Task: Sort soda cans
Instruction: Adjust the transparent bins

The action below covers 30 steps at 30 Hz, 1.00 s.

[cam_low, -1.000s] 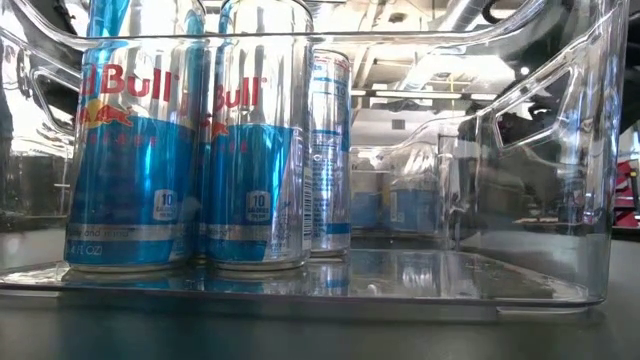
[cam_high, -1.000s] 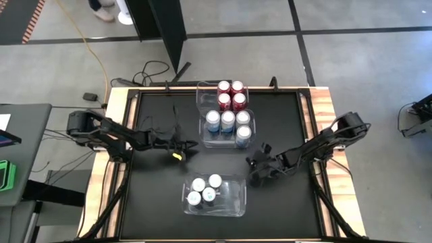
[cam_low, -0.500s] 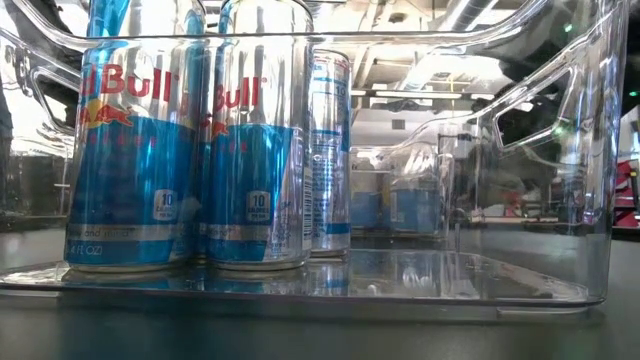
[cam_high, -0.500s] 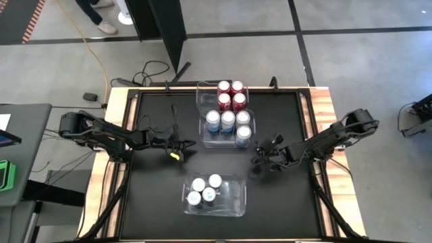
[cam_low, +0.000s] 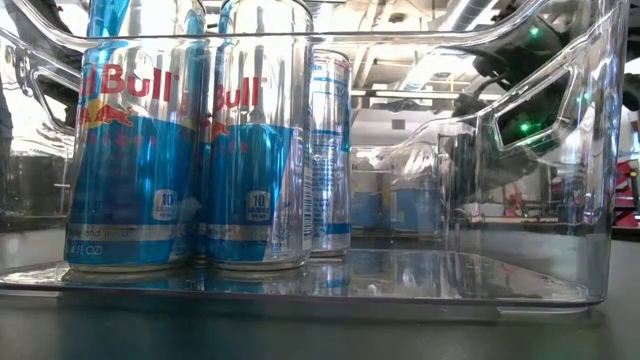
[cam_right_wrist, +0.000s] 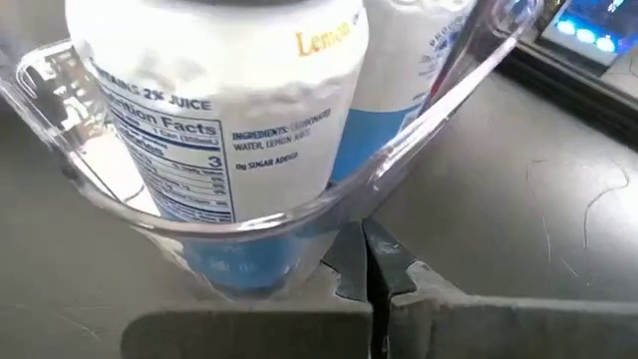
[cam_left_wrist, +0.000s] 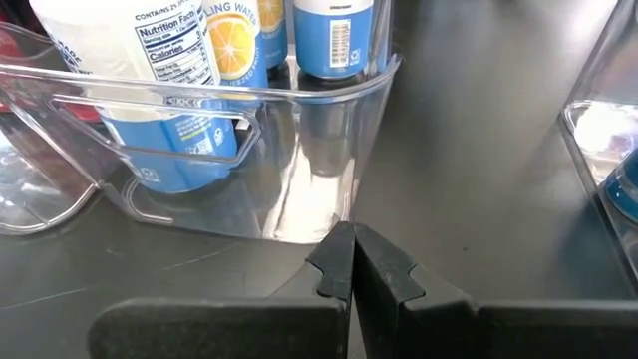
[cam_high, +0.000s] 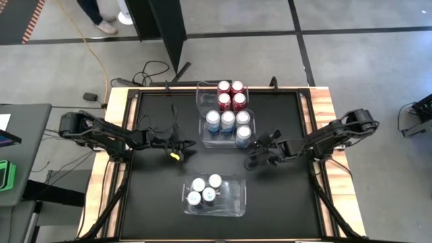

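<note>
Every can in sight is already sitting in a clear bin, so the sort is looking finished or close to it, with none standing loose on the dark worktop point(cam_high: 155, 196). Four red cans point(cam_high: 231, 94) are filling the far bin point(cam_high: 201, 91), four blue-and-white cans point(cam_high: 228, 126) are standing in the middle bin point(cam_high: 206, 140) just in front of it, and four light blue cans point(cam_high: 204, 190) are grouped at one end of the near bin point(cam_high: 235, 202), whose other end is lying bare. The right end effector point(cam_high: 255, 158) is sitting low just beside the middle bin's corner, its fingers together and holding nothing; its wrist view is looking straight at a lemon-labelled can point(cam_right_wrist: 224, 150) through the bin wall. The left end effector point(cam_high: 177, 149) is hovering on the other side of that bin, a little apart from it, its fingers point(cam_left_wrist: 334, 267) also pressed together and empty. Judging by this, the step in hand is either nudging the middle bin or clearing away from it. If any can is waiting out of view, the next move is calling for an arm to lift clear of the bin wall and spread its fingers before reaching.
</note>
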Tool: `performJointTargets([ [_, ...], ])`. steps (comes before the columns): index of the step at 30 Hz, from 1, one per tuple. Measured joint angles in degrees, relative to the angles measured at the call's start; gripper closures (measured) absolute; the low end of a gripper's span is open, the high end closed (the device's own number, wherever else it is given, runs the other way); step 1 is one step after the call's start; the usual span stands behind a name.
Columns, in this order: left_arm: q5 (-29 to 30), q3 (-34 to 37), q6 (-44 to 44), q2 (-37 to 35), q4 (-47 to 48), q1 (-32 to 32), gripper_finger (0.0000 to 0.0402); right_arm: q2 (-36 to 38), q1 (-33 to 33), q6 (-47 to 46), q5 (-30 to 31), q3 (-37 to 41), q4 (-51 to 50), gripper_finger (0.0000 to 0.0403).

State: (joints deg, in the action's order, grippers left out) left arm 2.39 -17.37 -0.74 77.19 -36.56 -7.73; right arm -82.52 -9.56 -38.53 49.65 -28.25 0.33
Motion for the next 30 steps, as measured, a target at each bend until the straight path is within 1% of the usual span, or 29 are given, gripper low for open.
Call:
performJointTargets([
  [5,-0.02,0.00,0.09,0.00,0.00,0.09,0.0401,-0.04,0.37,2.41,-0.17,0.04,2.47,0.0403],
  [13,0.66,0.00,0.18,0.00,-0.13,1.12,0.0401,-0.05,0.72,2.64,-0.13,0.04,3.74,0.0403],
  [21,1.38,0.00,0.57,0.00,-0.20,2.34,0.0401,-4.24,1.05,6.90,-0.22,-0.04,11.49,0.0403],
  [25,1.69,0.00,0.88,0.00,0.09,3.09,0.0401,-4.47,0.74,6.94,-0.35,-0.04,10.84,0.0403],
  [30,4.35,0.02,1.00,-0.26,1.72,4.07,0.0401,-2.36,-1.79,6.72,-0.48,-0.04,7.90,0.0403],
])
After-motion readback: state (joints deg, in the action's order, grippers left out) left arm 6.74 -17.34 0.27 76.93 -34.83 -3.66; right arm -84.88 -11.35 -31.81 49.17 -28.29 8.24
